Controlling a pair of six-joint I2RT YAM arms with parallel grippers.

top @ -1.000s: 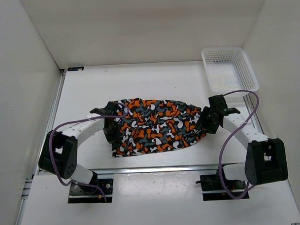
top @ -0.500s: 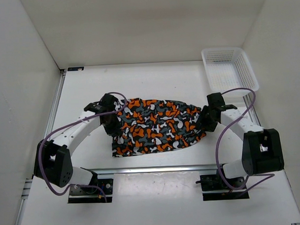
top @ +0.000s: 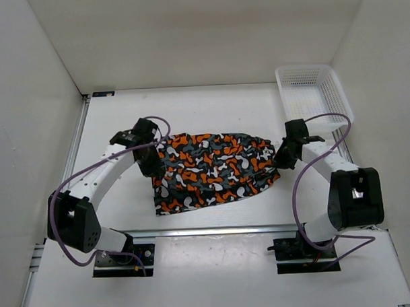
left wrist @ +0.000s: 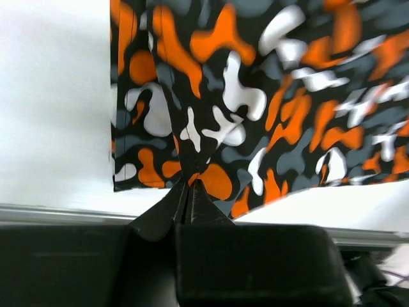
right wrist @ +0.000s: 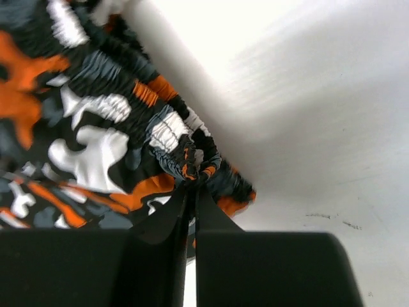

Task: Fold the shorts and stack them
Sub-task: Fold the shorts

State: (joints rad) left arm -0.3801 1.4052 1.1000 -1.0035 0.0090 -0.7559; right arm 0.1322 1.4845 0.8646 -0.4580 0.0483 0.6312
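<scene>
Both grippers are clamped on the shorts (top: pixel 216 172), one at each end. Left gripper (left wrist: pixel 190 192) has its fingers pinched tight on a ridge of the printed cloth close to the hem on that side. Right gripper (right wrist: pixel 193 190) is nipped shut on the gathered elastic waistband at the other end.

I'd guess the cloth is held by both ends so it can be pulled taut and lifted together, ready to be laid over itself for another fold; the shorts already look folded in half. The shorts lie across the middle of the white table (top: pixel 210 109), a little rumpled, between the two arms.

Plain white walls (top: pixel 187 33) close in the table on three sides. A white mesh basket (top: pixel 313 94) sits in the far right corner, well apart from the shorts.
</scene>
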